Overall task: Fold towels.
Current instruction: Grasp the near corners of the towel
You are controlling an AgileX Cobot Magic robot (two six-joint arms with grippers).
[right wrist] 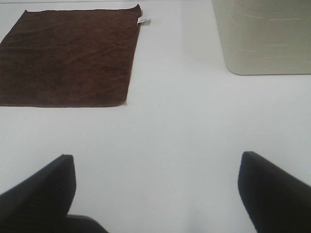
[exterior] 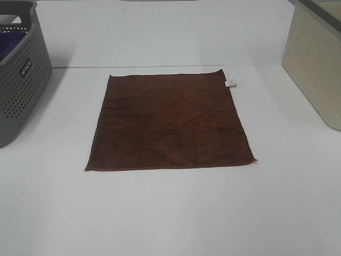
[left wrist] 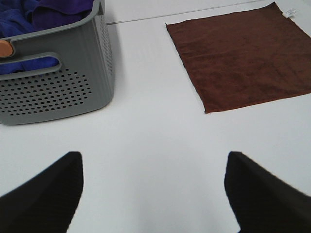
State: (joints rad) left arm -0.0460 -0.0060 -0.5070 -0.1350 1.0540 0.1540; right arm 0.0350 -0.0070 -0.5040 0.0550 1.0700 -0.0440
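A dark reddish-brown square towel (exterior: 169,122) lies flat and unfolded on the white table, with a small white tag (exterior: 230,82) at its far right corner. It also shows in the left wrist view (left wrist: 243,58) and in the right wrist view (right wrist: 68,56). My left gripper (left wrist: 153,191) is open and empty over bare table, nearer than the towel's left side. My right gripper (right wrist: 155,194) is open and empty over bare table, nearer than the towel's right side. Neither gripper shows in the exterior view.
A grey perforated basket (exterior: 21,80) with purple fabric (left wrist: 34,14) inside stands at the far left. A beige bin (exterior: 314,64) stands at the far right. The white table (exterior: 170,213) is bare around the towel.
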